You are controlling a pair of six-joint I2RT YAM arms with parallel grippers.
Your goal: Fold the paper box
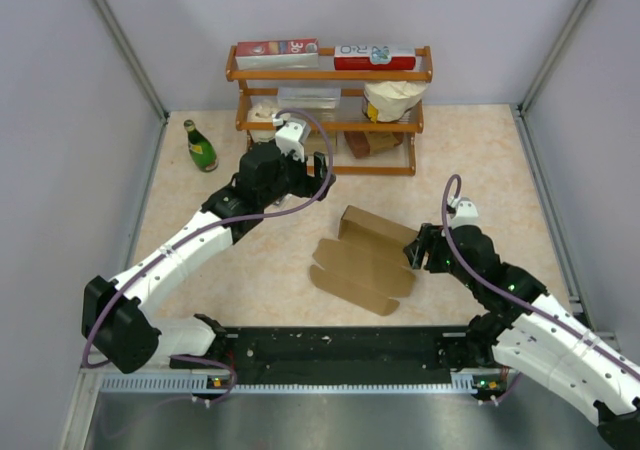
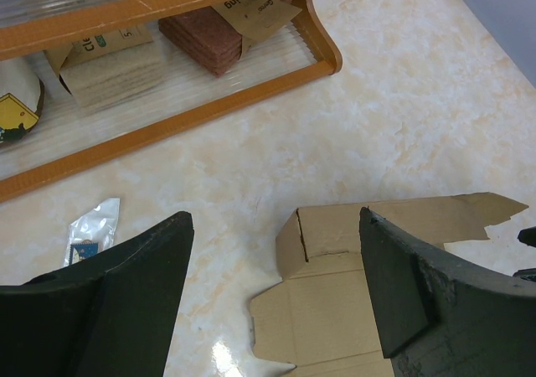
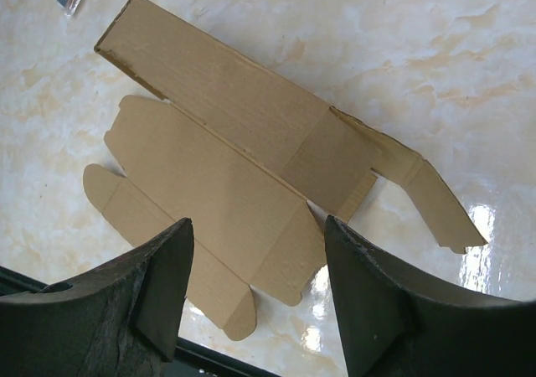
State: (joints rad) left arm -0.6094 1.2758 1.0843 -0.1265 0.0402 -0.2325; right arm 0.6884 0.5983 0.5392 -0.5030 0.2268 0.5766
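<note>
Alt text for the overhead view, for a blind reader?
A brown paper box, mostly flat with one side folded up, lies on the table. The right gripper is open at its right edge; the left gripper is open near its far side.

The left gripper (image 2: pixel 275 218) hangs with its fingers spread wide above the marbled table (image 2: pixel 402 100). The paper box (image 2: pixel 327 302) lies on the table, one flap raised. A wooden rack (image 2: pixel 167 126) stands beyond, with a small packet (image 2: pixel 94 226) nearby.

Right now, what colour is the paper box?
The paper box is plain brown, clearest in the right wrist view.
</note>
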